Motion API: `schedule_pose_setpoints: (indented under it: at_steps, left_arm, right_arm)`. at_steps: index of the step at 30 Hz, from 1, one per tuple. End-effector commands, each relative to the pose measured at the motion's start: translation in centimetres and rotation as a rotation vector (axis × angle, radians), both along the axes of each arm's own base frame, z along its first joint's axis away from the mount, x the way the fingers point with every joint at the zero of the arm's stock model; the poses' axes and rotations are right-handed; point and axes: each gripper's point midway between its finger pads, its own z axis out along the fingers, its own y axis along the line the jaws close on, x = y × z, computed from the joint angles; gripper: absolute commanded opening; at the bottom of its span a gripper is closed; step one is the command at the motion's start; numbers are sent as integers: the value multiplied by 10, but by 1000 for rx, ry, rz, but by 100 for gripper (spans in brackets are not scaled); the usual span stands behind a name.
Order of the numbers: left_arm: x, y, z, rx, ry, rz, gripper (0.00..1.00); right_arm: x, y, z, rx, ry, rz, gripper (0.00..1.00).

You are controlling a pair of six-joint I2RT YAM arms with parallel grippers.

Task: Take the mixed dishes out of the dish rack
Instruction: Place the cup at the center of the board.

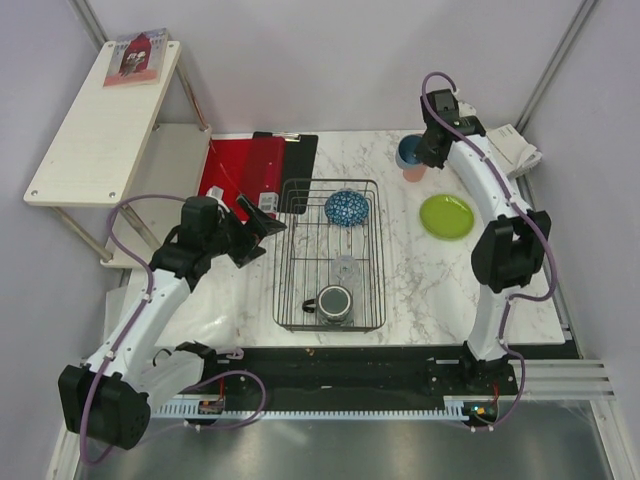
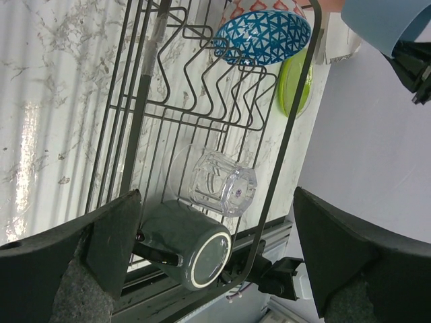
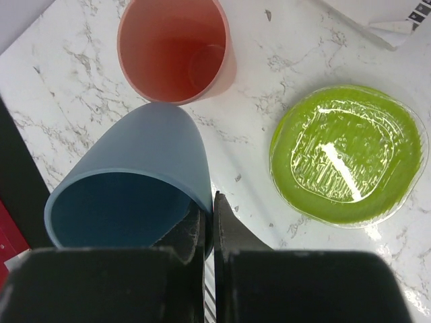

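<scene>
Low at the near edge, the left arm (image 1: 150, 300) climbs from its base and bends rightward. Its wrist slants downward and aims at the left side of the dish rack (image 1: 305, 255). The left gripper (image 1: 268, 222) stands wide open just beside the rack's rim, with nothing between its dark, padded fingers.

That rack is a rectangular basket of thin black wire sitting on the white, grey-veined marble table (image 1: 420, 280). At its near end sits the dark grey mug (image 1: 333, 302), matte and round, with a pale-ringed end facing up and its handle pointing left. Just beyond it lies the clear drinking glass (image 1: 345, 267), faceted and see-through. At the far end the blue patterned bowl (image 1: 346, 207) leans on its edge among the zigzag wires, its inside covered in a blue and white lattice.

Right of the rack, on the marble, lies the lime-green small plate (image 1: 447, 216), flat, round and glossy.

Farther back, the right arm (image 1: 500, 250) rises to a high elbow and stretches to the far edge, its wrist turned downward. The right gripper (image 3: 207, 222) is pinched tight on the thin wall of a smooth blue cup (image 3: 128, 182), which is tilted. Just below it stands a salmon-pink cup (image 3: 176, 50), upright and mouth up. Whether the two cups touch cannot be told.
</scene>
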Motion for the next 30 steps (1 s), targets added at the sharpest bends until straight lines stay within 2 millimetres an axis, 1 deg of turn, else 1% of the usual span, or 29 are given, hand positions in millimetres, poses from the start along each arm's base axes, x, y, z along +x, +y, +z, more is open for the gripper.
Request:
schedule_pose_setpoints:
  at_steps: [1, 2, 3, 4, 6, 7, 8, 10, 12, 15, 17, 19, 20, 21, 22, 23, 24, 25, 26, 28, 29, 30]
  left_arm:
    - [-4, -2, 11, -2, -36, -28, 99]
    - [-5, -1, 8, -2, -30, -28, 99]
    - [-6, -2, 8, -3, -30, -33, 99]
    - [-6, -2, 5, -3, -22, -32, 99]
    - [-7, -3, 2, -3, -12, -37, 99]
    - [-7, -3, 0, -3, -5, -40, 99]
    - [-7, -3, -1, -3, -4, -40, 99]
    - [-7, -3, -1, -5, -1, -44, 99]
    - [-8, -3, -5, -1, 10, -43, 99]
    - [-7, -4, -8, -2, 22, -46, 99]
    - [-7, -5, -9, -3, 26, -50, 99]
    - [-7, -5, -10, 2, 24, -56, 98]
    - [-7, -5, -11, 4, 26, -57, 98]
    - [-7, -4, -12, 8, 26, -55, 98]
    - [-6, -4, -12, 8, 26, -55, 98]
    - [-6, -5, -11, 6, 20, -57, 98]
    - [-6, -5, -13, 6, 25, -59, 98]
    - [-6, -6, -14, 3, 34, -63, 98]
    - [-5, -7, -12, -2, 32, -67, 98]
    - [-4, -8, -11, -5, 30, -69, 98]
    - [-4, -8, -11, -5, 27, -69, 98]
    - [-4, -8, -11, -5, 25, -68, 98]
  right_arm:
    - [9, 5, -4, 1, 68, 47, 0]
    - [9, 6, -6, 2, 77, 53, 0]
    - [10, 6, -14, -2, 94, 54, 0]
    - [10, 6, -17, -7, 102, 60, 0]
    - [9, 5, -31, -19, 135, 66, 0]
    - [9, 4, -35, -22, 144, 66, 0]
    - [6, 3, -41, -29, 160, 64, 0]
    - [3, 2, -48, -36, 171, 65, 0]
    - [1, 0, -58, -44, 189, 63, 0]
    - [0, 3, -65, -38, 207, 73, 0]
    - [2, 4, -62, -32, 198, 72, 0]
    - [3, 8, -49, -4, 169, 81, 0]
    - [6, 11, -37, 12, 136, 91, 0]
    - [6, 14, -16, 31, 86, 96, 0]
    - [7, 17, -2, 57, 52, 101, 0]
    - [11, 19, 17, 76, -5, 98, 0]
    - [10, 20, 38, 89, -52, 100, 0]
    - [11, 21, 50, 108, -76, 100, 0]
    - [14, 22, 74, 122, -126, 105, 0]
    - [18, 19, 89, 123, -155, 96, 0]
    - [19, 14, 102, 112, -182, 79, 0]
    - [21, 8, 102, 106, -186, 64, 0]
